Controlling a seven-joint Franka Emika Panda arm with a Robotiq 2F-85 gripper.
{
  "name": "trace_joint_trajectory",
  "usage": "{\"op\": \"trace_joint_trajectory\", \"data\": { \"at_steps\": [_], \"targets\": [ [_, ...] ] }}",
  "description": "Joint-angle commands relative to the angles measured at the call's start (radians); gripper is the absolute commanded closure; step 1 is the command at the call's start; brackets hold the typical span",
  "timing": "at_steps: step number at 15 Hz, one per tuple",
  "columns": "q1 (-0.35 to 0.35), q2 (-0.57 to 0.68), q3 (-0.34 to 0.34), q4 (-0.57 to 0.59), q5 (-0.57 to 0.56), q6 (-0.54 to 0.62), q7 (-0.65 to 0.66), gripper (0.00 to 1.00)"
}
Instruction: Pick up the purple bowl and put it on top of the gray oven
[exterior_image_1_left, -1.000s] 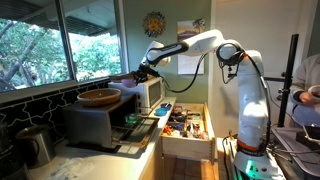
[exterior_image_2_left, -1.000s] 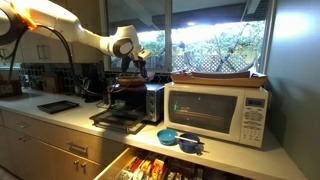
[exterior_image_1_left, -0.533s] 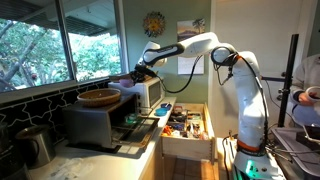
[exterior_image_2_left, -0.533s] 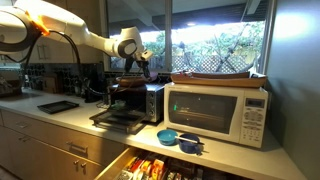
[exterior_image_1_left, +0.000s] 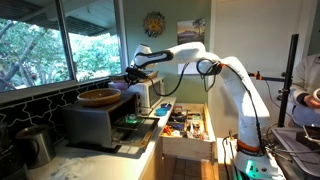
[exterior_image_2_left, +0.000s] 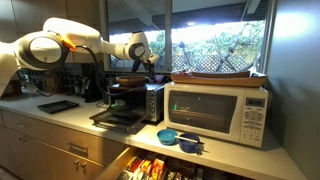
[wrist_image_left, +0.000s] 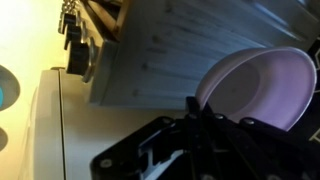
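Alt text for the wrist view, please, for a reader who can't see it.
The gripper holds the purple bowl by its rim, tilted on edge, over the ribbed top of the gray oven. Knobs show at upper left.

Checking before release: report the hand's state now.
Hand: closed on the rim of the purple bowl.

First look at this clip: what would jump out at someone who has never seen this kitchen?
The white arm stretches across the kitchen toward the window, its hand above the gray oven, whose door hangs open. In the wrist view the purple bowl fills the right side, tilted and apparently gripped at its rim. A large wooden bowl sits on the oven.
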Motion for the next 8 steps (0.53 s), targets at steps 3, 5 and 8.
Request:
{"op": "trace_joint_trajectory", "data": {
  "at_steps": [3, 5, 8],
  "targets": [
    [0.008, 0.174, 0.004, 0.294, 0.024, -0.147, 0.012, 0.99],
    [0.007, 0.219, 0.005, 0.361, 0.029, -0.169, 0.019, 0.99],
    [0.002, 0.263, 0.019, 0.415, 0.035, -0.173, 0.011, 0.99]
  ]
}}
